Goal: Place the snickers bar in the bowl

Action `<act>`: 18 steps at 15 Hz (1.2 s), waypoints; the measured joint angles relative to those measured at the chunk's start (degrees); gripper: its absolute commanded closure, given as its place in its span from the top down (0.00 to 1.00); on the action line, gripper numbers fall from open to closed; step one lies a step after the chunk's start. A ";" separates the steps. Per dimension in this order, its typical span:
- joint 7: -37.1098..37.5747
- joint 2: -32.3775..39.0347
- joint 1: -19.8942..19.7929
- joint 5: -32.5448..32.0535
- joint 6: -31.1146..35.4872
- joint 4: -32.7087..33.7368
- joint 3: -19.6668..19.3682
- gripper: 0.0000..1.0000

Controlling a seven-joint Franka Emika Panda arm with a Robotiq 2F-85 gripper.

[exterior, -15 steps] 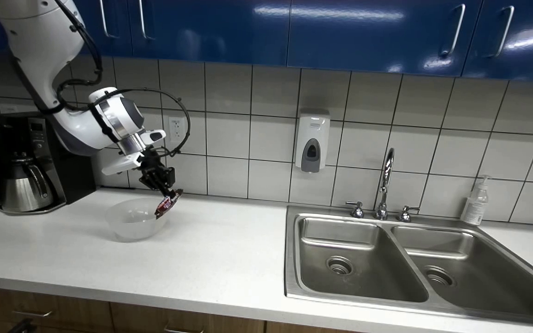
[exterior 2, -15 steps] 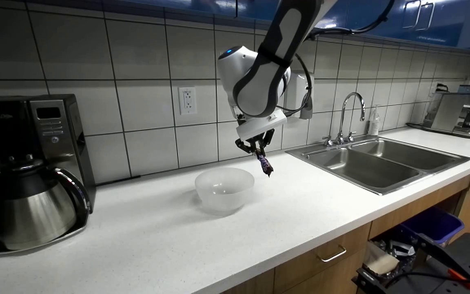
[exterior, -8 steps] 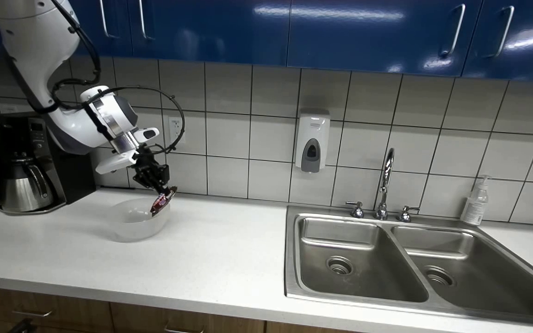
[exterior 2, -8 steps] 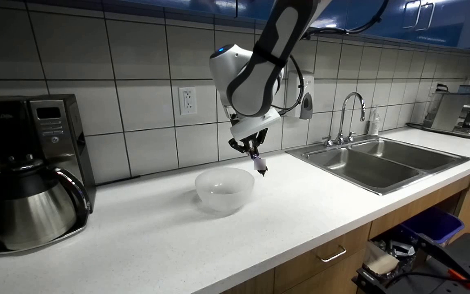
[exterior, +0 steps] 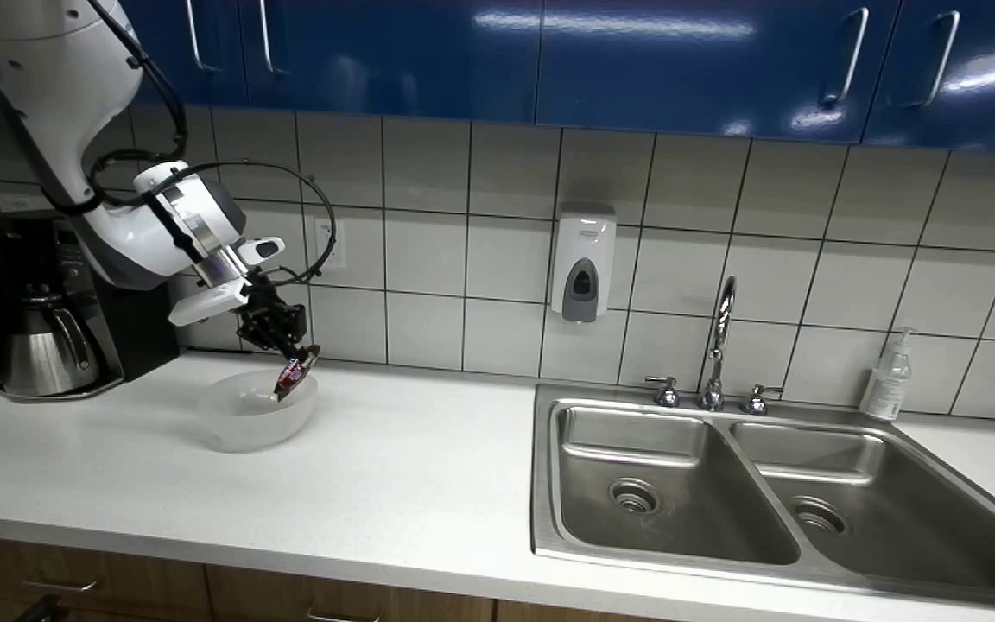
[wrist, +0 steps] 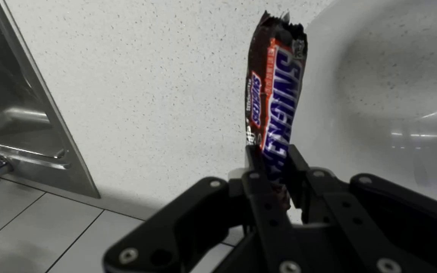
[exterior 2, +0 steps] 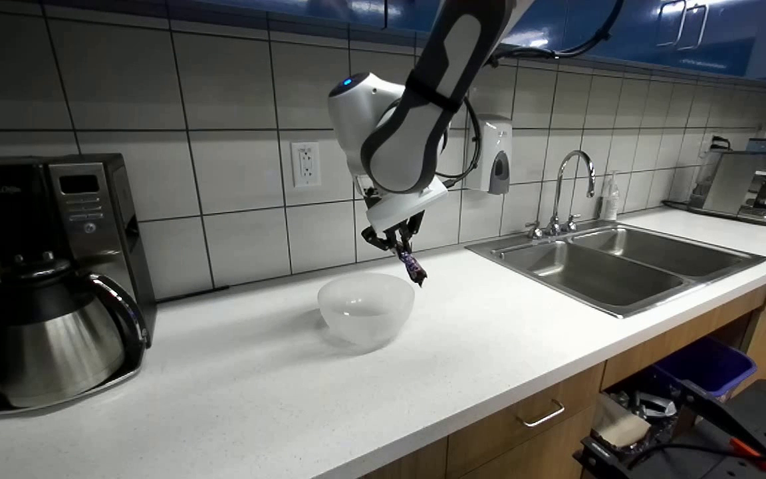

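The snickers bar (wrist: 275, 87) is dark brown with red, white and blue lettering. My gripper (wrist: 272, 157) is shut on one end of it, and the rest sticks out past the fingertips. The bar also shows tilted downward in both exterior views (exterior: 294, 378) (exterior 2: 414, 269), held by the gripper (exterior: 297, 352) (exterior 2: 401, 249) above the counter. The clear round bowl (exterior: 247, 425) stands upright on the counter. In an exterior view the bar's free end is by the bowl's right rim (exterior 2: 364, 332). In the wrist view the bar overlaps the left edge of the bowl (wrist: 328, 94).
A coffee maker with a steel carafe (exterior 2: 57, 339) stands at one end of the counter (exterior 2: 237, 392). The steel double sink (exterior: 670, 484) with its faucet (exterior: 722, 337) is at the other side. The tiled wall (exterior: 424, 328) runs close behind the gripper.
My gripper, with the snickers bar in it, has moved left in both exterior views, toward the bowl. The bowl has not moved.
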 measured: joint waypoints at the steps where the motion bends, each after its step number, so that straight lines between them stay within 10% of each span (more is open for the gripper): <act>1: -0.38 0.35 -0.01 -0.08 0.03 0.37 0.25 0.05; 18: -8.22 6.07 -0.58 0.93 5.06 3.93 2.99 0.05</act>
